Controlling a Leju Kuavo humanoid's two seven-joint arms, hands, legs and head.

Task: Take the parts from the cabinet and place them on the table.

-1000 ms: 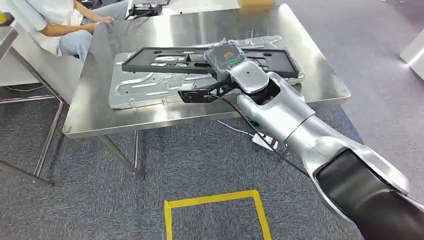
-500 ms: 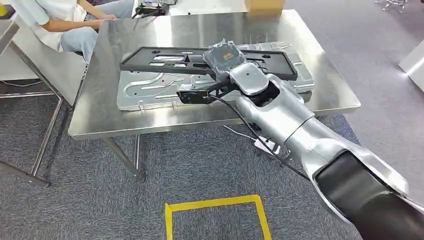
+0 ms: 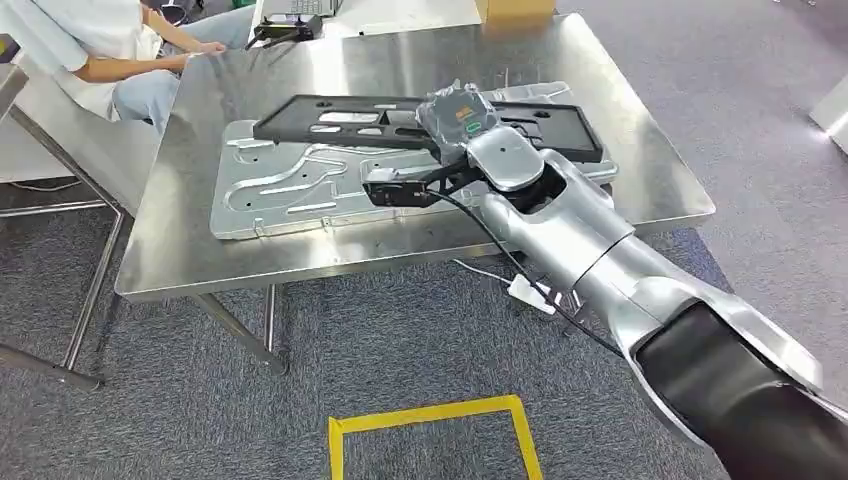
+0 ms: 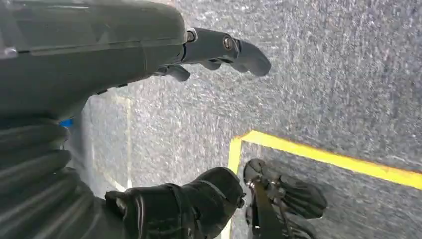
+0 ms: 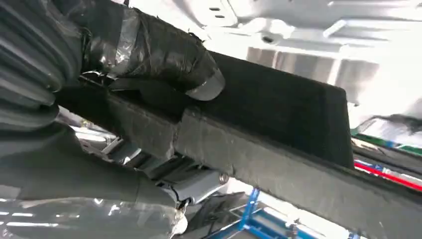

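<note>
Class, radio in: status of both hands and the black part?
Right hand grips black frame above silver panel. Left hand open, hanging over floor. Nothing in the way.

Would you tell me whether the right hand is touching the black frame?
Touching. The right wrist view shows the right hand with its taped thumb pressed on the black frame.

On one steel table (image 3: 400, 250): one black frame part (image 3: 340, 118), one stamped silver panel (image 3: 290, 190). One seated person (image 3: 90, 50). One yellow floor outline (image 3: 430, 420).
</note>
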